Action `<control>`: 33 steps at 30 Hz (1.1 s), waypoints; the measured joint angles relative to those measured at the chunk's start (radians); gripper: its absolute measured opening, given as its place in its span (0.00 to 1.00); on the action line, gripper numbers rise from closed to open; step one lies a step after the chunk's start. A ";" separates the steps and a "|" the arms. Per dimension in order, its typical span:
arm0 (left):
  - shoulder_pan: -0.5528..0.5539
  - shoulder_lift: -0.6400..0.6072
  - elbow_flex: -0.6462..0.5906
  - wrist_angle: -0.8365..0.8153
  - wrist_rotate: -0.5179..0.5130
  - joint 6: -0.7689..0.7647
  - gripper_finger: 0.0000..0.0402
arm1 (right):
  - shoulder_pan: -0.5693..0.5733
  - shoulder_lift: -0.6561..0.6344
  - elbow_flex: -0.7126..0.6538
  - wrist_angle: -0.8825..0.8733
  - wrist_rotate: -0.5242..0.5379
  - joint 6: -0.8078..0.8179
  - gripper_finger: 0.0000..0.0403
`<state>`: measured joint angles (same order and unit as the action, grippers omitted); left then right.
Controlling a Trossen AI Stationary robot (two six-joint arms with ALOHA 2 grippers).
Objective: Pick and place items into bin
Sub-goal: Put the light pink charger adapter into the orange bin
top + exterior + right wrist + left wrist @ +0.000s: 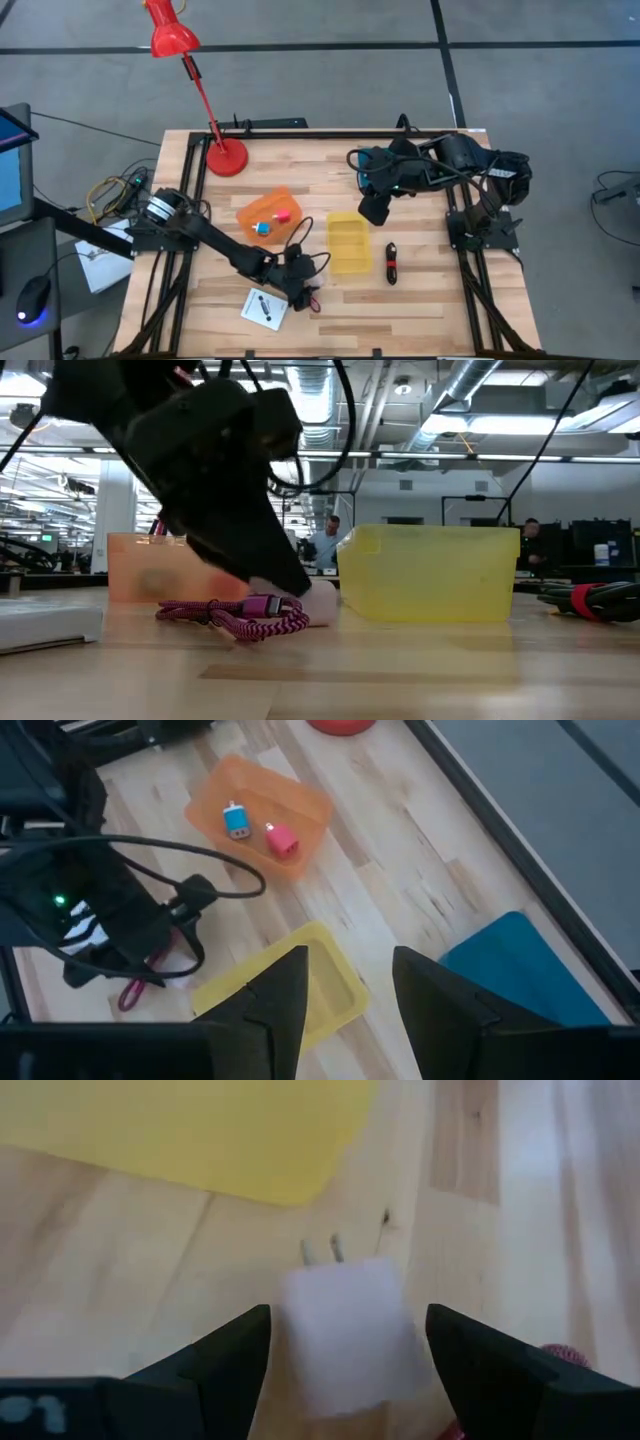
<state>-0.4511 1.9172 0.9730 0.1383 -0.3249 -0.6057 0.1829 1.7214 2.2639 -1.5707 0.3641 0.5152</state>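
My left gripper [348, 1318] is open and low over the table, its fingers on either side of the pale block [348, 1335] without touching it. The block has two prongs and lies flat on the wood by the yellow bin [200, 1130]. The magenta cord [240, 616] lies coiled beside it. In the low view the left gripper [285, 572] slants down at the block [322, 600]. The pink cube [281, 840] and blue-and-white cube [236, 820] lie in the orange bin [300, 795]. The white card [265, 308] and bundled black cable lie on the table. My right gripper [350, 970] hovers open above the yellow bin's far end.
A red desk lamp stands with its base [226, 157] near the table's far left corner. The yellow bin [348, 241] sits between the orange bin [262, 208] and the bundled black cable. Black frame rails run along the table's edges. People sit in the room beyond the table.
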 joint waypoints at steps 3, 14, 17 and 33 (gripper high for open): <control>0.001 0.009 0.000 0.006 -0.011 -0.032 0.64 | 0.000 0.000 0.000 0.000 -0.003 0.000 0.35; 0.002 0.013 0.001 -0.085 -0.057 0.042 0.64 | 0.000 0.000 0.000 0.000 -0.003 -0.001 0.34; 0.004 0.013 0.001 -0.084 -0.056 0.051 0.61 | 0.000 0.000 0.000 0.000 -0.003 0.000 0.34; 0.017 -0.333 0.000 -0.402 -0.164 0.093 0.45 | 0.000 0.000 0.000 0.000 -0.003 -0.001 0.34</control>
<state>-0.4341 1.5845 0.9733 -0.2641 -0.4890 -0.5130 0.1829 1.7214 2.2639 -1.5711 0.3607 0.5144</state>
